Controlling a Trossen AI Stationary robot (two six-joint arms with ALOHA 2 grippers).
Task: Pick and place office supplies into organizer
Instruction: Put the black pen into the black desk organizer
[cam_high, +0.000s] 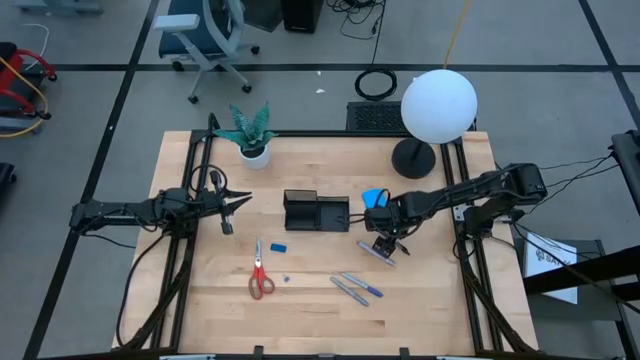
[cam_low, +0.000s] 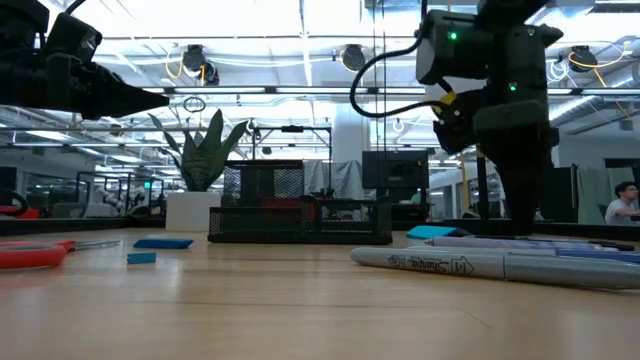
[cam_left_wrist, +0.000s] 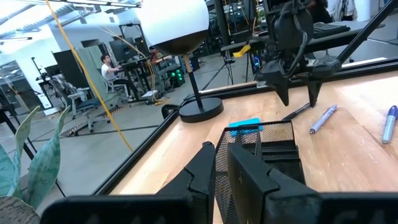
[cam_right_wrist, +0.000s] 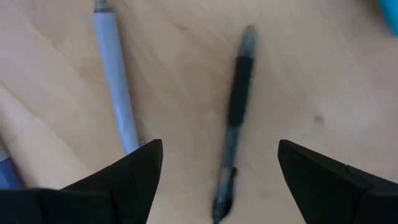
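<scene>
I am holding the right tool (cam_high: 384, 243) just right of the organizer (cam_high: 316, 212), pointing down over a black pen (cam_right_wrist: 233, 134), and its fingers (cam_right_wrist: 134, 171) are standing wide apart with the pen lying between them on the surface (cam_high: 430, 310), untouched as far as I can see. A grey pen (cam_right_wrist: 115, 90) is lying beside it, just outside one finger. The left tool (cam_high: 232, 203) is hanging left of the organizer with its fingers close together, gripping nothing. The organizer is sitting at mid-surface; the blue note pad (cam_high: 375, 197) is lying just right of it, partly covered by my right arm. The red-handled scissors (cam_high: 260, 277) are lying nearer, left of centre, with the tiny blue block (cam_high: 279, 244) beside them and more pens (cam_high: 356, 287) to the right. I cannot make out what is lying inside the organizer; its mesh walls are blocking the low view.
</scene>
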